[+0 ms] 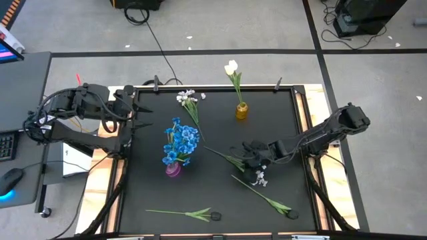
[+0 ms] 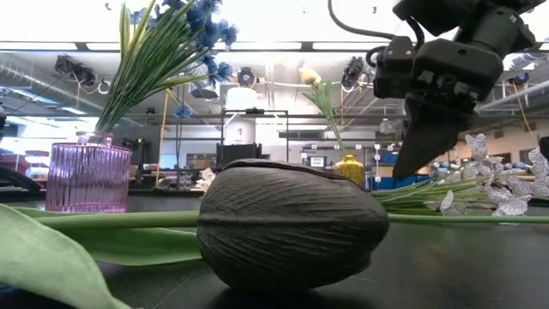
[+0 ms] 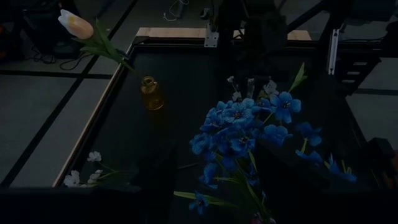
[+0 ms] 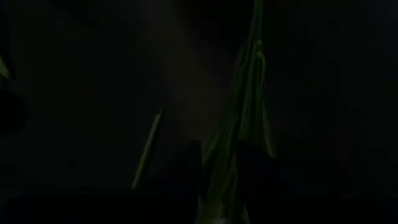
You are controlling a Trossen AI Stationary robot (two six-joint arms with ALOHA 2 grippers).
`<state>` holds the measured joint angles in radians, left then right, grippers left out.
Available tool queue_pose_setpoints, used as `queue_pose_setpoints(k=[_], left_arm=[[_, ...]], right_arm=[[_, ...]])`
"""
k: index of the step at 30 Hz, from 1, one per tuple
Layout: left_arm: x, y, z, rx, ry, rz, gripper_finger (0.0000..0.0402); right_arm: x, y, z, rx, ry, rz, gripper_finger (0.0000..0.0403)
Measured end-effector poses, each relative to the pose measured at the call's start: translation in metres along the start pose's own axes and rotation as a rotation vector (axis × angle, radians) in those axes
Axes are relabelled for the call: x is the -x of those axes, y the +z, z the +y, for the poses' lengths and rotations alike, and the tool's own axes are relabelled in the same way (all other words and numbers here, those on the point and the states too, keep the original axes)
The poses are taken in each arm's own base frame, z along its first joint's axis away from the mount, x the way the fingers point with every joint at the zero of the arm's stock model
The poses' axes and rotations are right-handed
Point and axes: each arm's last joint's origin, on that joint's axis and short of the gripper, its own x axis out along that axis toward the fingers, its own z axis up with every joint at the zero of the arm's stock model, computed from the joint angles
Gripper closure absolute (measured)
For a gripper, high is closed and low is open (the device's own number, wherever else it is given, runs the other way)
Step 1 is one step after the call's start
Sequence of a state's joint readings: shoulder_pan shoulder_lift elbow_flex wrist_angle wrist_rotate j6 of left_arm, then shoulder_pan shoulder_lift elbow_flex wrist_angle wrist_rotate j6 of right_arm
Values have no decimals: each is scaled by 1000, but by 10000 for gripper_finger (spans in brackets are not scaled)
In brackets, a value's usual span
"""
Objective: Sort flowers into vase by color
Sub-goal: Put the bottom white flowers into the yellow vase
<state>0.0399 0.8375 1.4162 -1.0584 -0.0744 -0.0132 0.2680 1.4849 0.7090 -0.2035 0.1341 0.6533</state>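
Observation:
A purple vase [image 1: 173, 169] holds blue flowers [image 1: 181, 141] at the table's middle left. An amber vase [image 1: 241, 111] at the far middle holds one white tulip [image 1: 231, 67]. A white-blossom spray [image 1: 259, 177] lies flat on the table, and its green stem [image 1: 223, 157] runs toward the purple vase. My right gripper [image 1: 248, 159] points steeply down over that stem, open, with one finger on each side of it [image 4: 239, 143]. I cannot tell whether the fingers touch the stem. My left gripper [image 1: 140, 110] waits open, raised over the table's far left edge.
Another white spray [image 1: 188, 99] lies near the far edge. Two stems with dark buds lie near the front, one at the middle [image 1: 215, 215] and one at the right [image 1: 292, 213]. The first bud looms large in the low view [image 2: 292, 223]. Bare black table [image 1: 280, 127] shows at the far right.

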Motion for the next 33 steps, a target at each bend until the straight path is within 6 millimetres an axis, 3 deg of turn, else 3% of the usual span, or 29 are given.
queue_pose_setpoints(k=[18, 28, 33], left_arm=[[0, 0, 0, 0, 0, 0, 184], [0, 0, 0, 0, 0, 0, 184], [0, 0, 0, 0, 0, 0, 184]], right_arm=[[-24, -18, 6, -51, -55, 82, 298], [-23, -17, 7, -40, -53, 79, 389], [-22, -15, 9, -28, -37, 80, 382]])
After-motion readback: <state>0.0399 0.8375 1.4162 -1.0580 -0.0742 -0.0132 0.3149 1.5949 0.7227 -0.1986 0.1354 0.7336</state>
